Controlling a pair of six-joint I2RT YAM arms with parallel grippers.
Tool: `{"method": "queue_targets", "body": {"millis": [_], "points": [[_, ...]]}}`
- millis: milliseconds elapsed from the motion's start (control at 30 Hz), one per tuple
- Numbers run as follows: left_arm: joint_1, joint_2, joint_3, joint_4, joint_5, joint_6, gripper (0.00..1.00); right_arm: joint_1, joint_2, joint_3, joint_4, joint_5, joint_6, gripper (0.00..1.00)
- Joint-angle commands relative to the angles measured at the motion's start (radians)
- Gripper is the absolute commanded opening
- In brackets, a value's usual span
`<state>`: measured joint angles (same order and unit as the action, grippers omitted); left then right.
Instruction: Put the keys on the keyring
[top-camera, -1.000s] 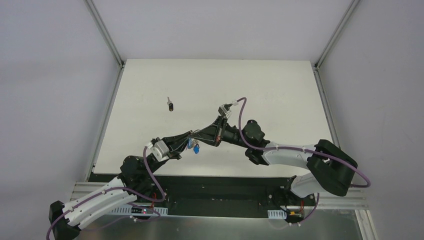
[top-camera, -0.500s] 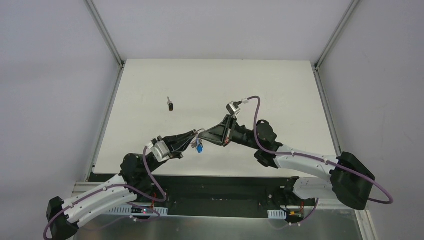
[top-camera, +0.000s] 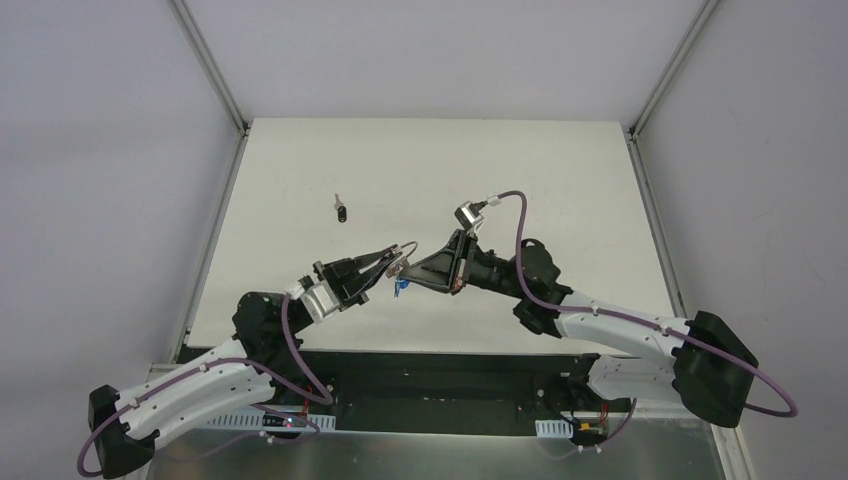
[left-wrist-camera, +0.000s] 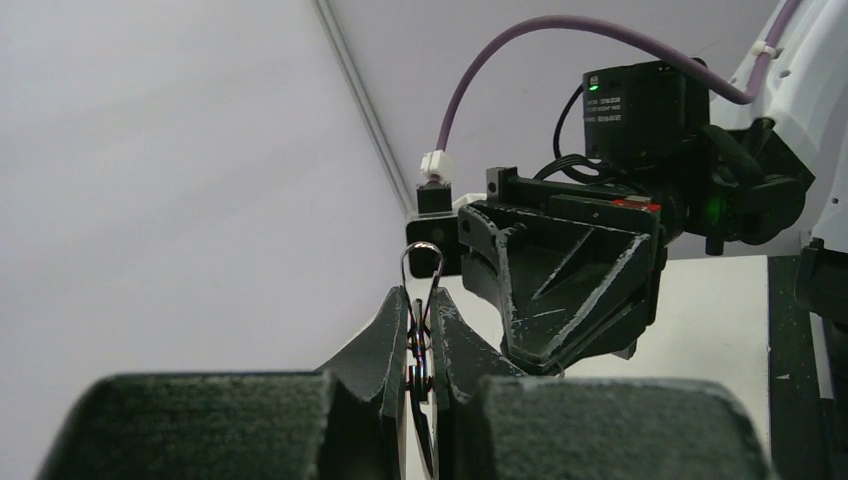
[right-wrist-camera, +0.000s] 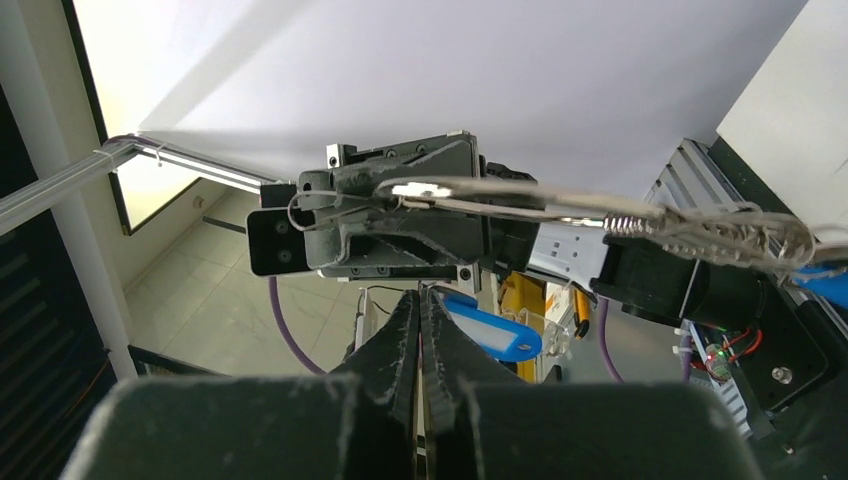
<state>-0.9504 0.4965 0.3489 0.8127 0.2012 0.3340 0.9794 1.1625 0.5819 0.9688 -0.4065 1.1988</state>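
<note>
My left gripper (top-camera: 392, 262) (left-wrist-camera: 421, 318) is shut on the keyring (top-camera: 405, 246) (left-wrist-camera: 422, 262), a thin silver wire loop that sticks up past its fingertips. In the right wrist view the keyring (right-wrist-camera: 480, 195) runs on into a small spring and a chain (right-wrist-camera: 730, 240). A bright blue plastic tag (top-camera: 399, 289) (right-wrist-camera: 495, 338) with a white label hangs just below. My right gripper (top-camera: 410, 273) (right-wrist-camera: 420, 300) is shut, tip to tip with the left one; I cannot tell whether anything thin is pinched in it. One small key (top-camera: 341, 210) lies alone on the table, far left.
Both arms meet above the near middle of the white table (top-camera: 560, 180). Metal frame rails (top-camera: 210, 230) run along its left and right sides, and grey walls close it in.
The left gripper has tilted up and lifted the keyring toward the right gripper. The right arm swung its elbow out to the right, and its gripper rose a little.
</note>
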Motion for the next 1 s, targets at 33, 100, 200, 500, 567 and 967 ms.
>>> {"method": "queue_targets", "body": {"millis": [33,100,200,500,567,967], "points": [[-0.012,0.013,0.083,0.06,0.115,0.066,0.0,0.003,-0.018,0.081,0.094,-0.028,0.017,0.0],[-0.013,0.016,0.095,0.058,0.132,0.065,0.0,0.002,-0.022,0.095,0.094,-0.031,0.012,0.0],[-0.012,0.019,0.104,0.054,0.15,0.062,0.0,0.003,-0.028,0.113,0.083,-0.037,0.002,0.0],[-0.011,0.023,0.101,0.045,0.139,0.082,0.0,0.003,-0.055,0.134,0.042,-0.05,-0.034,0.0],[-0.012,0.024,0.099,0.043,0.131,0.086,0.0,0.003,-0.066,0.137,0.026,-0.049,-0.044,0.0],[-0.012,0.015,0.096,0.031,0.129,0.104,0.0,0.005,-0.079,0.157,-0.064,-0.014,-0.094,0.0]]}}
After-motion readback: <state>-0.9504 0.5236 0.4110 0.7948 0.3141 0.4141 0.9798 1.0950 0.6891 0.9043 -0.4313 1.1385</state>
